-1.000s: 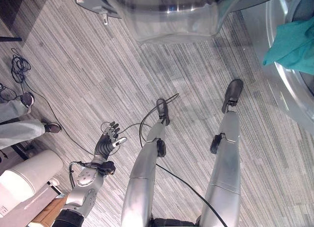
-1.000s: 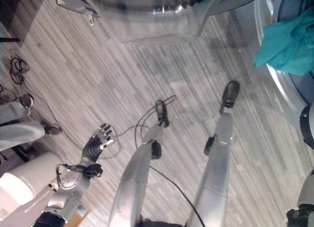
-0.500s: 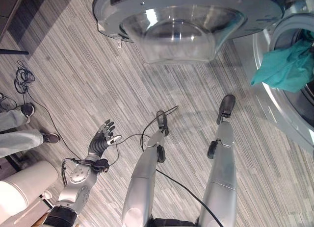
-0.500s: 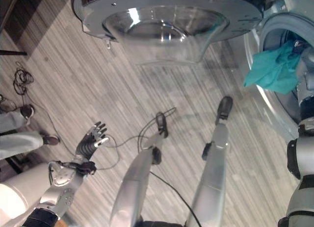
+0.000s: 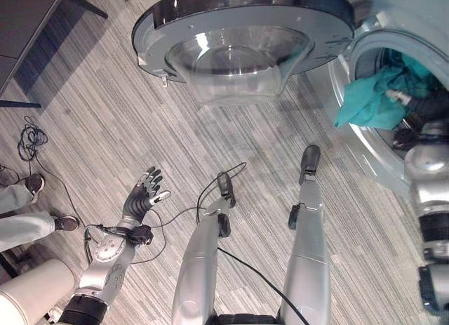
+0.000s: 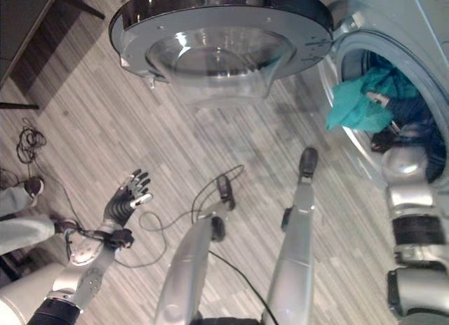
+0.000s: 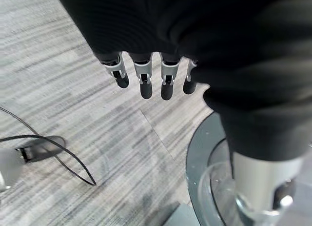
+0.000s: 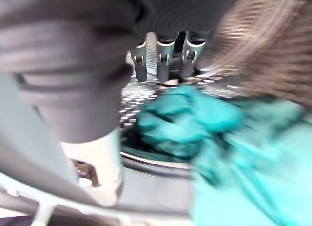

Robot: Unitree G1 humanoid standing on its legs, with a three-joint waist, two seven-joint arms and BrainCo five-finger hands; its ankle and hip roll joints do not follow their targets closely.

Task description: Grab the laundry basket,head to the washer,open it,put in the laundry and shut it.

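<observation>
The washer [image 5: 393,79] is being seen at the right, with its round door [image 5: 242,30] swung fully open, so that the clear bowl of the door is facing the robot. A teal cloth [image 5: 368,100] is lying in the drum opening; part of it is hanging over the lower rim, and bare metal is showing behind it inside the drum.

The right hand [image 8: 165,55] is being held inside the washer opening, just above the teal cloth. In the right wrist view its fingers [image 8: 165,60] are being kept straight and nothing is being gripped by them; whether the tips are touching the cloth cannot be told.

The left hand [image 5: 142,196] is being held out to the left over the floor, well apart from the washer. Its fingers [image 7: 145,84] are spread and relaxed, and nothing is being held in it.

A person's legs and shoes [image 5: 31,213] are being seen at the left edge.
</observation>
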